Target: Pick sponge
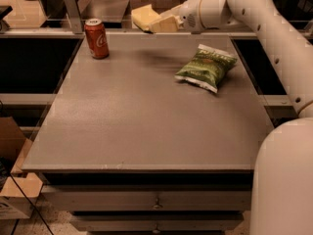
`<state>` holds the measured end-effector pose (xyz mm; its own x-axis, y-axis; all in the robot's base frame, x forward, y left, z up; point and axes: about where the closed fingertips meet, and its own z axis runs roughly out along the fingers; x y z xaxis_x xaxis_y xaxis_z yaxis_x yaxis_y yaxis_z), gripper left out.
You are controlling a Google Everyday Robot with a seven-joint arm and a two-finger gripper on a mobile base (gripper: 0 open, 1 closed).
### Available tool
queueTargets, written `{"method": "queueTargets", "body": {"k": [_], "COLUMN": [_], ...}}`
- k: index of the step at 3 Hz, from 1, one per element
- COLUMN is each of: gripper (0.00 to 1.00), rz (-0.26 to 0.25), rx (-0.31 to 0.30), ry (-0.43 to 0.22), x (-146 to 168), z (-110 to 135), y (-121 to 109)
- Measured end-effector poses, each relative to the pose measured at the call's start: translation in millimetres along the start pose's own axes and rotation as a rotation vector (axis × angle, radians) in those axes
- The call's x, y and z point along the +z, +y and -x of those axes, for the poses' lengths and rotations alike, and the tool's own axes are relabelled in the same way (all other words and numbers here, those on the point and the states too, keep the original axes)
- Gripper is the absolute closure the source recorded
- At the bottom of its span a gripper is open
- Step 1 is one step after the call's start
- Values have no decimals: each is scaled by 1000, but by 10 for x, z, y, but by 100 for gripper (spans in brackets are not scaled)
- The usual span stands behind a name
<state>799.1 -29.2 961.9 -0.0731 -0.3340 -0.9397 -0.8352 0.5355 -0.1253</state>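
Where the white arm (274,38) crosses in from the right of the frame, its gripper (157,24) hangs at top centre, above the far edge of the table (146,126). The jaws are pinching the sponge (142,15), a pale yellow block that sticks out to the left of the fingers and is clear of the tabletop, with a faint shadow on the grey surface below it. A red can (96,38) stands upright in the upper left of the table, well apart from the gripper. A green chip bag (206,66) lies flat to the right of centre, below the arm's wrist and touching neither can nor sponge. A drawer front (156,199) shows under the near edge of the table.
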Motion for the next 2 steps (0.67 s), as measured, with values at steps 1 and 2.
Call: {"method": "queueTargets", "body": {"k": [1,2], "gripper": [100,100], "rz": [92,159], "rx": [-171,-184], "ry": [18,51], "x": [-351,-374], "z": [478,401], "y": [327,487]}}
